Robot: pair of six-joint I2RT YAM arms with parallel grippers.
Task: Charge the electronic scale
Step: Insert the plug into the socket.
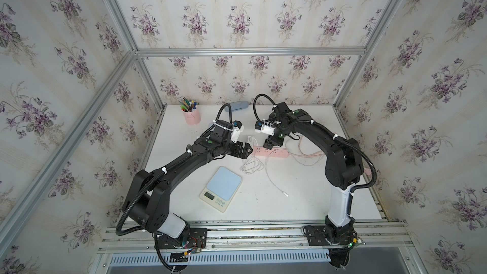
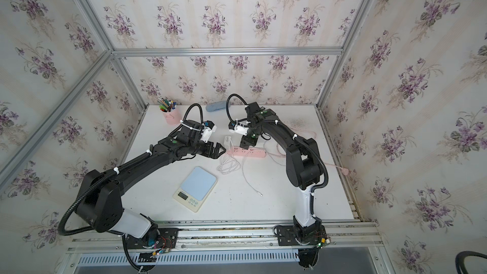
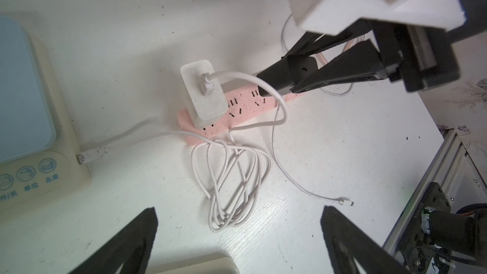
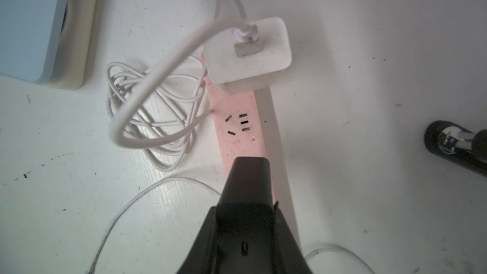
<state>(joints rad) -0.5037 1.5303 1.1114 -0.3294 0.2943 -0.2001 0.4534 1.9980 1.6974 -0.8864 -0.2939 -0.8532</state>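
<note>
Now left fingers (image 3: pixel 126 241) gape wide, empty; right fingers (image 3: pixel 342 75) clamp a black block (image 3: pixel 300 71) over the power strip (image 3: pixel 245 117).

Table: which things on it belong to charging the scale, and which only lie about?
For the job: scale, charger, white cable, pink power strip.
Lying about: pen cup, blue case.

Pink pen pot (image 1: pixel 192 119), stuffed with coloured pens (image 1: pixel 188 103), stands well back from the left gripper (image 1: pixel 249 151), toward the rear wall. Blue-grey case (image 1: pixel 238 105) lies farther back still, roughly between it and the right gripper (image 1: pixel 268 144). Floral wallpaper (image 1: pixel 237 19) all round.
</note>
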